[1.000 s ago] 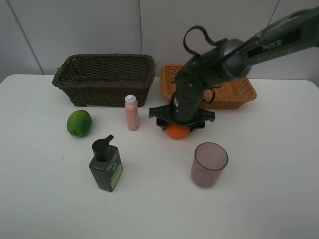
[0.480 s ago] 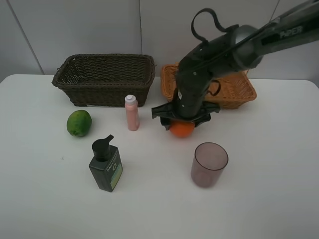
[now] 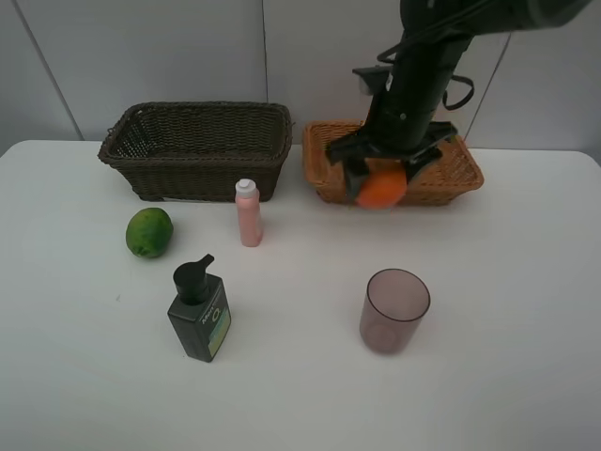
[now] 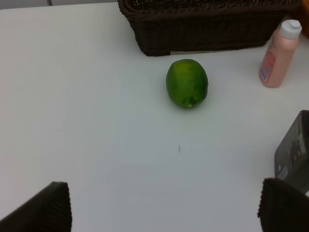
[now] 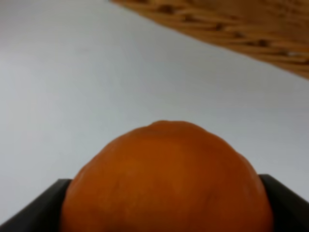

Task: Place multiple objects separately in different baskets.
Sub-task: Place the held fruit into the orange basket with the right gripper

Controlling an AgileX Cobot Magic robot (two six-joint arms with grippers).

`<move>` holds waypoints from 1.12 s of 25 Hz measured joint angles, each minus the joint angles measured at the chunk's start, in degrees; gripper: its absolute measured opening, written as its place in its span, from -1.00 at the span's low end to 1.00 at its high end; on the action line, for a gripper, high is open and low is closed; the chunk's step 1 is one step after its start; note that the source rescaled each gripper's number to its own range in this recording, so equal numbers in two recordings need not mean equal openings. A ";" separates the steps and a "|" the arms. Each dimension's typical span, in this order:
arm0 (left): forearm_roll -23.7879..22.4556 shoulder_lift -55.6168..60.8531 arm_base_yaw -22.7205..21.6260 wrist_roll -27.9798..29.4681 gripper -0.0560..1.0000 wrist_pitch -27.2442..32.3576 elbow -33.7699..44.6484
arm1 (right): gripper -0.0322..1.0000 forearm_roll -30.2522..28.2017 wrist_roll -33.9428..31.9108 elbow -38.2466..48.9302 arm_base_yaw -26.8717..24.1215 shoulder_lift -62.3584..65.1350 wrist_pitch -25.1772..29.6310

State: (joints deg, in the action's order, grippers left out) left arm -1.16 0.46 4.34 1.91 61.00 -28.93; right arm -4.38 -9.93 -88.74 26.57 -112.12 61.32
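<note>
My right gripper (image 3: 380, 178) is shut on the orange (image 3: 380, 189) and holds it in the air at the front wall of the light orange-tan basket (image 3: 460, 175). The orange fills the lower middle of the right wrist view (image 5: 166, 179). The dark brown basket (image 3: 197, 147) stands to the left. On the table are the green round fruit (image 3: 149, 232), the pink white-capped bottle (image 3: 248, 213), the dark green pump bottle (image 3: 199, 312) and the purplish cup (image 3: 393, 310). The left wrist view shows the green fruit (image 4: 187, 83) and my left gripper (image 4: 164, 208) open and empty. The red-yellow fruit is out of view.
The white table (image 3: 84, 376) has its back edge against a grey wall. The right arm (image 3: 423, 66) reaches down from the upper right over the tan basket. The pump bottle (image 4: 294, 154) stands well away from my left gripper's finger.
My right gripper has lifted the orange off the table and carried it up and to the right, to the tan basket's front wall. The other things have not moved.
</note>
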 joint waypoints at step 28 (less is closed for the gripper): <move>0.00 0.00 0.00 0.00 1.00 0.00 0.00 | 0.84 -2.00 1.65 -3.08 -14.80 -12.64 -26.28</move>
State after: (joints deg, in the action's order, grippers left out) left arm -1.16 0.46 4.34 1.91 61.00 -28.93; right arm -6.38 -8.28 -91.82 11.77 -124.76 35.04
